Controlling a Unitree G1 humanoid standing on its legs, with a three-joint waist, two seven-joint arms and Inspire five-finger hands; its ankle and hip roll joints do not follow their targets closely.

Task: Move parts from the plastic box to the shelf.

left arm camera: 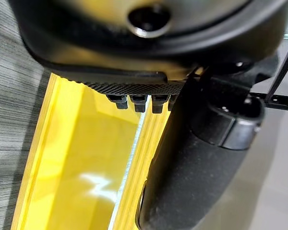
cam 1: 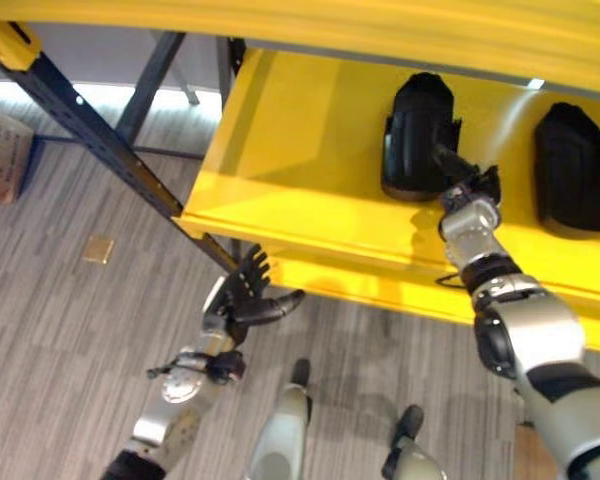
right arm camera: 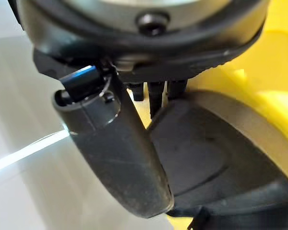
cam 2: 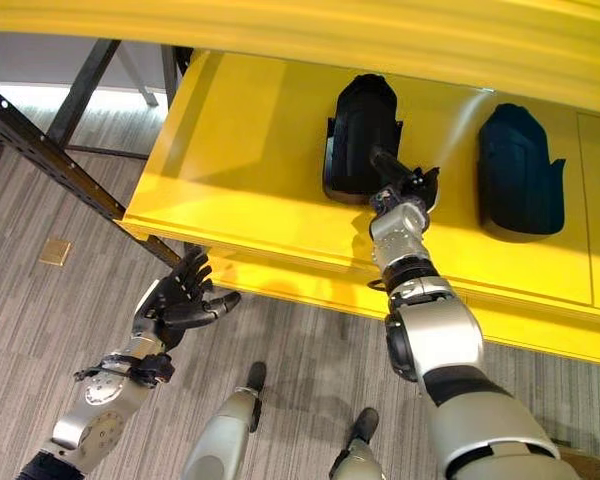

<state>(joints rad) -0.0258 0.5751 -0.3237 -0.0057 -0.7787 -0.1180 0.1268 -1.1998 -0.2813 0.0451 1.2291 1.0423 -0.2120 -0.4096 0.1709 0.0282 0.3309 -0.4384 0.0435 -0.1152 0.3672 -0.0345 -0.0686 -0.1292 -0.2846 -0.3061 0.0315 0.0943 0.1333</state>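
Note:
Two black moulded parts lie on the yellow shelf [cam 1: 290, 160]: one near its middle [cam 1: 418, 130], the other further right [cam 1: 572, 165]. My right hand [cam 1: 470, 195] reaches over the shelf's front lip to the near edge of the middle part [right arm camera: 201, 148]. Its fingers are straight and its thumb [right arm camera: 120, 153] lies along the part without curling round it. My left hand [cam 1: 242, 295] hangs open just below the shelf's front edge, fingers spread, holding nothing. In its wrist view the thumb [left arm camera: 197, 163] stands before the yellow shelf [left arm camera: 81, 167].
A yellow beam [cam 1: 380, 25] runs across above the shelf. A dark perforated rack post [cam 1: 90, 130] slants down to the shelf's left corner. On the grey plank floor are a cardboard box [cam 1: 0, 150] at far left and a small tan square [cam 1: 98, 249].

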